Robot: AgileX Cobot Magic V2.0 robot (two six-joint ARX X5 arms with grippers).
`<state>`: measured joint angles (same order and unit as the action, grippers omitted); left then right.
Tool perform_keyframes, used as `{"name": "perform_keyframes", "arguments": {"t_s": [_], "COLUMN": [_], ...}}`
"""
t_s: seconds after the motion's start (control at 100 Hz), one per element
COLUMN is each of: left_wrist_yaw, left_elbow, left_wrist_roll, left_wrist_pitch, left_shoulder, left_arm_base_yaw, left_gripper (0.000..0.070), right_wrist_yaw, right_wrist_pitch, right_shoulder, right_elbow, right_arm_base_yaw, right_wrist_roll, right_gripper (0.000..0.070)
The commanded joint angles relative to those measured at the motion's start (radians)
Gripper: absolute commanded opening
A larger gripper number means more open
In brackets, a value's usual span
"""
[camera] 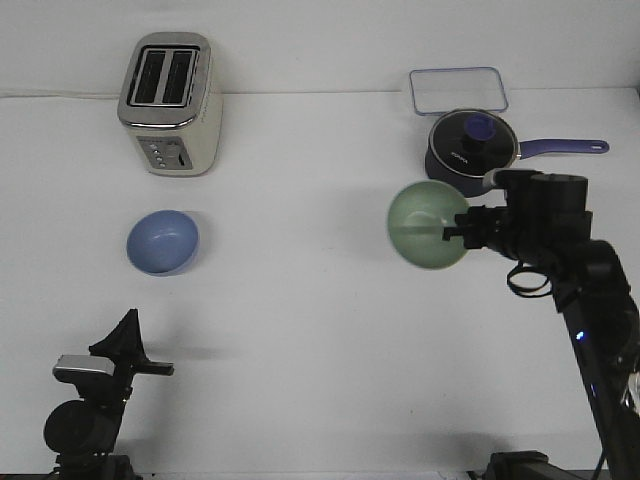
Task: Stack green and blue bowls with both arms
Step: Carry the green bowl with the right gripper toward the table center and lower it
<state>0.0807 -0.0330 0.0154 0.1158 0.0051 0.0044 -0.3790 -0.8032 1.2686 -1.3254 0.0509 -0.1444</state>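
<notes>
The pale green bowl [425,225] is held tilted, its opening facing the camera, by my right gripper [452,228], which is shut on its right rim; it is clear of the table. The periwinkle blue bowl [162,242] sits upright on the white table at the left, in front of the toaster. My left gripper [125,335] is low at the near left, well short of the blue bowl, pointing roughly level. Its jaws are shut.
A cream and silver toaster [170,105] stands at the back left. A dark blue long-handled saucepan with a lid [472,150] sits just behind the green bowl. A clear rectangular container lid [458,90] lies at the back right.
</notes>
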Motion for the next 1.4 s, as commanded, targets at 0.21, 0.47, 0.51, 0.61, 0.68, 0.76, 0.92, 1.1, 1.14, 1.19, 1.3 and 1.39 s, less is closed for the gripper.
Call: {"name": "perform_keyframes", "arguments": {"t_s": [0.21,0.47,0.51,0.61,0.68,0.76,0.92,1.1,1.14,1.19,1.3,1.39], "left_wrist_yaw": [-0.001,-0.001,-0.001,-0.001,-0.001,-0.001,-0.001,-0.001,-0.001,-0.001,-0.001,-0.001], "left_elbow": [0.019,0.019,0.019,0.019,0.019,0.019,0.019,0.019,0.019,0.019,0.019,0.018], "left_wrist_roll": [0.000,-0.001,-0.002,-0.002,-0.006,-0.006,-0.010,-0.010,-0.010,-0.010,-0.032,-0.108], "left_wrist_pitch": [0.013,0.013,0.013,0.013,0.013,0.013,0.013,0.013,0.013,0.014,0.018,0.025], "left_shoulder": [-0.002,-0.002,-0.002,-0.002,-0.002,-0.002,-0.002,-0.002,-0.002,-0.002,-0.002,-0.002], "left_arm_base_yaw": [0.002,0.002,0.002,0.002,0.002,0.002,0.002,0.002,0.002,0.002,0.002,0.002], "left_gripper": [0.0015,0.0015,0.0015,0.0015,0.0015,0.0015,0.0015,0.0015,0.0015,0.0015,0.0015,0.0014], "right_wrist_yaw": [0.061,0.105,0.123,0.129,0.145,0.145,0.145,0.146,0.151,0.151,0.149,0.143], "right_wrist_pitch": [-0.001,0.108,0.113,0.128,0.131,0.141,0.153,0.163,0.168,0.168,0.168,0.169], "right_shoulder": [-0.076,-0.018,-0.003,0.040,0.074,0.118,0.200,0.260,0.272,0.280,0.286,0.280], "right_elbow": [0.210,0.290,0.290,0.290,0.290,0.290,0.290,0.290,0.290,0.290,0.290,0.290], "right_arm_base_yaw": [0.291,0.508,0.532,0.576,0.594,0.606,0.618,0.627,0.631,0.632,0.632,0.632], "right_wrist_roll": [-0.014,-0.105,-0.108,-0.110,-0.110,-0.109,-0.086,-0.068,-0.066,-0.062,-0.051,-0.041], "right_gripper": [0.0001,0.0001,0.0001,0.0001,0.0001,0.0001,0.0001,0.0001,0.0001,0.0013,0.0245,0.0310]}}
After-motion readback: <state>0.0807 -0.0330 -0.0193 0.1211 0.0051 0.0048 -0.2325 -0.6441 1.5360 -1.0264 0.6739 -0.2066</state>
